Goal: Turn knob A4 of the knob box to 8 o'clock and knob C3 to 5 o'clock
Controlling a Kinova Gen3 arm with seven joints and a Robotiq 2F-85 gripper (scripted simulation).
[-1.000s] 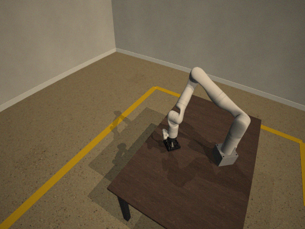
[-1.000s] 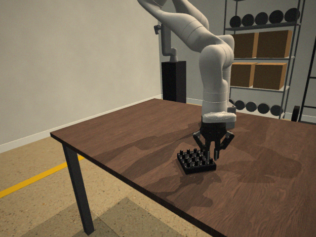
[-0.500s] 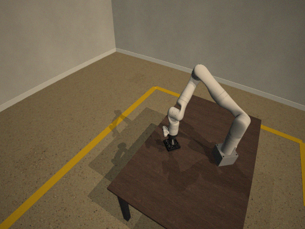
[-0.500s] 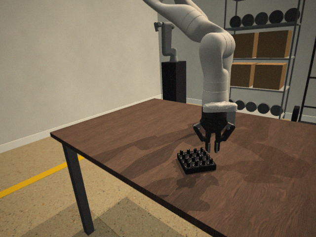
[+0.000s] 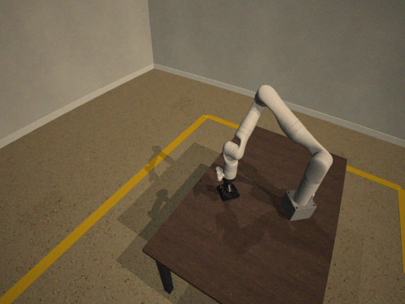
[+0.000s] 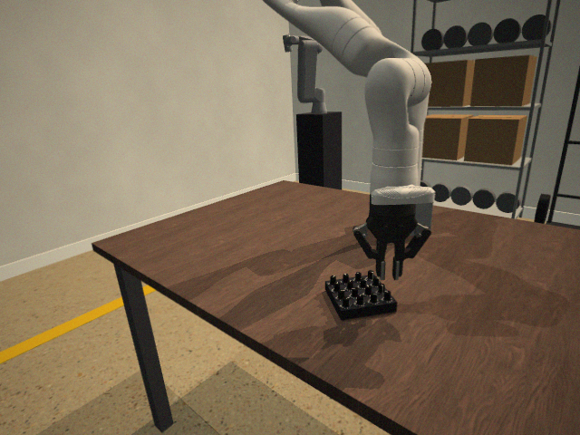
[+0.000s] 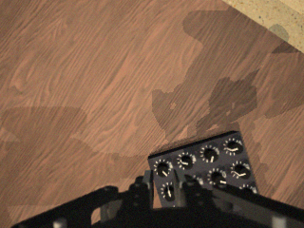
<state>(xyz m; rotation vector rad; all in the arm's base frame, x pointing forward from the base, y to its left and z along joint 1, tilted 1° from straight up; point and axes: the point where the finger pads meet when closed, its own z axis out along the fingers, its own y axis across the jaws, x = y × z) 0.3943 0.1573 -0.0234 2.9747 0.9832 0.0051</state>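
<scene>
The knob box (image 6: 361, 293) is a small black square block with four rows of black knobs. It stands flat on the dark wooden table, near the table's edge; it also shows in the top view (image 5: 228, 192). My gripper (image 6: 390, 274) points straight down and hangs a little above the far right part of the box, touching no knob. Its fingers stand a narrow gap apart with nothing between them. In the wrist view the box (image 7: 204, 171) lies at the lower right, and one knob (image 7: 167, 191) with its white line shows below, between my fingertips. I cannot read the knob names.
The arm's grey base (image 5: 299, 208) stands on the table to one side of the box. A metal shelf with cardboard boxes (image 6: 478, 107) and a black pedestal (image 6: 318, 149) stand beyond the table. The table edge (image 6: 225, 327) is close to the box.
</scene>
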